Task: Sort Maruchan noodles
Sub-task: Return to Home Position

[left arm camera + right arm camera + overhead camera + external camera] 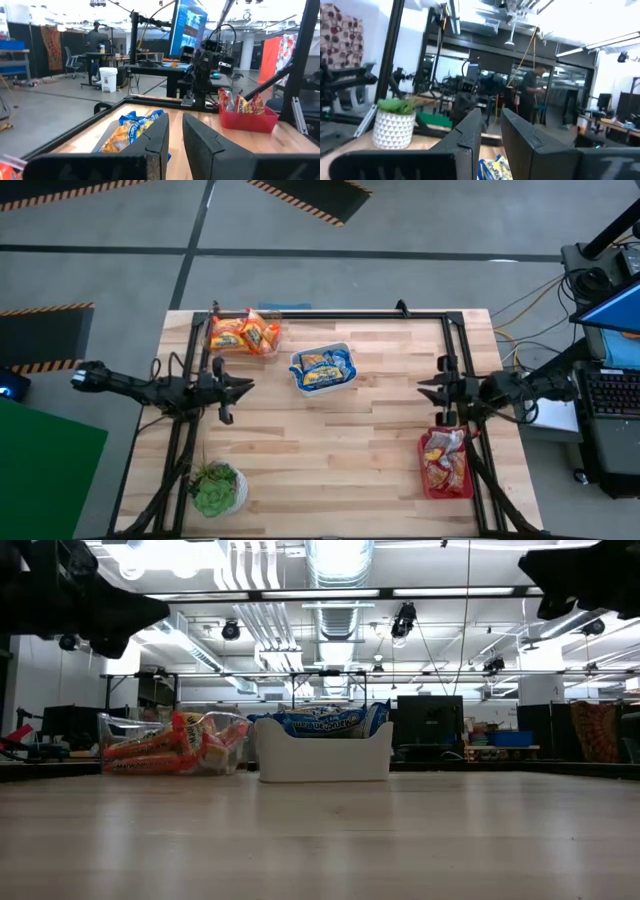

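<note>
The left end effector (243,387) hangs over the left side of the worktop (350,440), pointing toward the middle. In its wrist view (175,125) the fingers (157,137) are clenched to a narrow slit and grasp nothing. The right end effector (424,389) faces it from the right side, well apart, and is likewise clenched on nothing (491,120).

All the packets in sight lie in bins. The orange packets (240,333) fill the clear bin (268,345) at the far left corner. The blue packets (322,365) are in the white bin (349,374) near the middle, just right of the clear one. The low view shows the same pair side by side, orange packets (160,748) left of the white bin (323,760) with blue packets (322,721) showing above its rim. The red packets (445,460) stand in the red bin (426,480) at the near right, below the right arm; the left wrist view shows them upright in it (242,104).

A plant (215,488) sits at the near left corner
</note>
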{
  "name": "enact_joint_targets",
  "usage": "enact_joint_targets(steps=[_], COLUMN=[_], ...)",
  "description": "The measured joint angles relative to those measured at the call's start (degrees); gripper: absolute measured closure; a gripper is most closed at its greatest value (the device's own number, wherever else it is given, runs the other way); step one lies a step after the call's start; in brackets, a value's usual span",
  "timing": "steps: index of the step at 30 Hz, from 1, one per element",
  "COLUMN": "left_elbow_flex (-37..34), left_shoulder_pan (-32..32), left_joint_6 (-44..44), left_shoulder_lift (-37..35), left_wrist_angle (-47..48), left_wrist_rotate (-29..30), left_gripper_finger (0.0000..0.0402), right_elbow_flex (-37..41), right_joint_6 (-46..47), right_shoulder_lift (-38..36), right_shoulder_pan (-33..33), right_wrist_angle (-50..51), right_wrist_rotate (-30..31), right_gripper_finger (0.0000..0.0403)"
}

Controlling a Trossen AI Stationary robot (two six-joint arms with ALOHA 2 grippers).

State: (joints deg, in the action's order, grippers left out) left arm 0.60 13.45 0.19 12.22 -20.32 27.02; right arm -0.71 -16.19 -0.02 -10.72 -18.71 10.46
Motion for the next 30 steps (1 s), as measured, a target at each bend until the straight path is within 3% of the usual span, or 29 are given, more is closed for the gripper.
enact_joint_targets(steps=[4,9,13,21,30], left_elbow_flex=[0.02,0.33,0.35,0.42,0.44], left_shoulder_pan=[0.00,-0.02,-0.02,-0.02,-0.02], left_joint_6=[3.40,3.27,3.21,3.21,3.19], left_shoulder_lift=[-0.77,-0.73,-0.47,-0.15,-0.04], left_wrist_angle=[0.03,1.40,1.48,1.46,1.51], left_wrist_rotate=[0.11,4.80,5.08,5.08,5.08], left_gripper_finger=[0.0364,0.0364,0.0364,0.0364,0.0364], right_elbow_flex=[0.02,0.02,0.04,0.04,0.07], right_joint_6=[-3.38,-4.09,-0.37,13.08,14.71], right_shoulder_lift=[0.27,1.25,1.62,1.67,1.65], right_shoulder_pan=[0.02,0.00,0.00,0.00,0.00], right_wrist_angle=[0.66,2.42,5.17,9.73,9.52], right_wrist_rotate=[0.46,9.53,13.73,13.61,13.60], right_gripper_finger=[0.0339,0.0339,0.0339,0.0339,0.0339])
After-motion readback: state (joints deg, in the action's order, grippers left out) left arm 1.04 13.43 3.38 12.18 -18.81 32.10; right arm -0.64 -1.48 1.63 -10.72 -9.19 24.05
